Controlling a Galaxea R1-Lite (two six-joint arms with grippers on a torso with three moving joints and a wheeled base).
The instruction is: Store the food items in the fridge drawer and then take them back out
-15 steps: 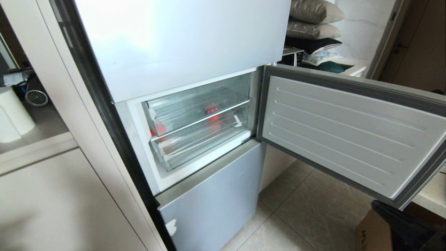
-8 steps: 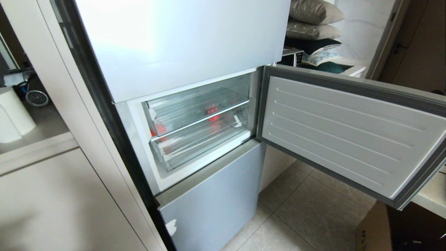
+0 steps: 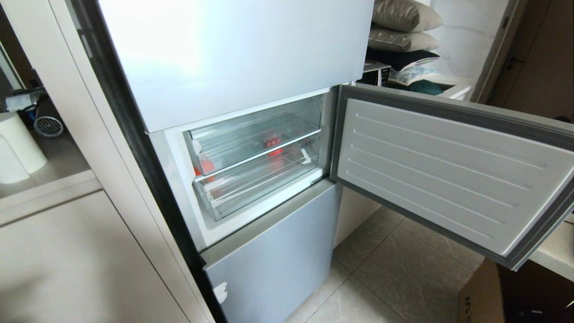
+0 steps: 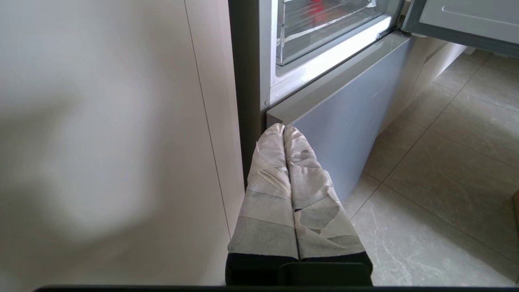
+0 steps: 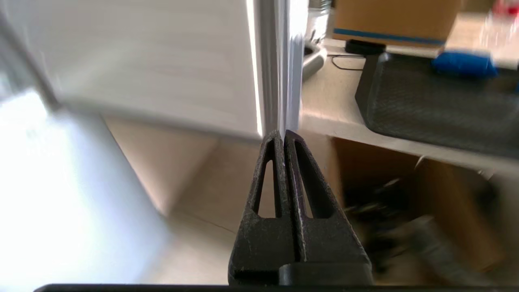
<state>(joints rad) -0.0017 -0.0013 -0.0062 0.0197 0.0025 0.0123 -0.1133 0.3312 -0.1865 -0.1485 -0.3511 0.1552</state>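
Observation:
The fridge's middle compartment stands open, with two clear plastic drawers stacked inside, both pushed in. The lower one, with the stepped front lip, is the fridge drawer (image 3: 260,181) (image 4: 324,32). Small red patches (image 3: 206,166) (image 3: 275,151) show through the clear plastic; I cannot tell whether they are the food items or which drawer holds them. My left gripper (image 4: 284,128), its fingers wrapped in white tape, is shut and empty, low by the fridge's bottom door. My right gripper (image 5: 282,132) is shut and empty, just below the open door's outer edge. Neither gripper shows in the head view.
The open door (image 3: 448,170) swings far out to the right over the tiled floor (image 3: 394,278). A cardboard box (image 3: 475,296) stands at the lower right. Beige cabinets (image 3: 67,260) flank the fridge's left side. A black mat (image 5: 438,105) lies on a counter beyond the door.
The dark arm at the lower right of the head view has dropped out of sight. The fridge, door and drawers have not moved.

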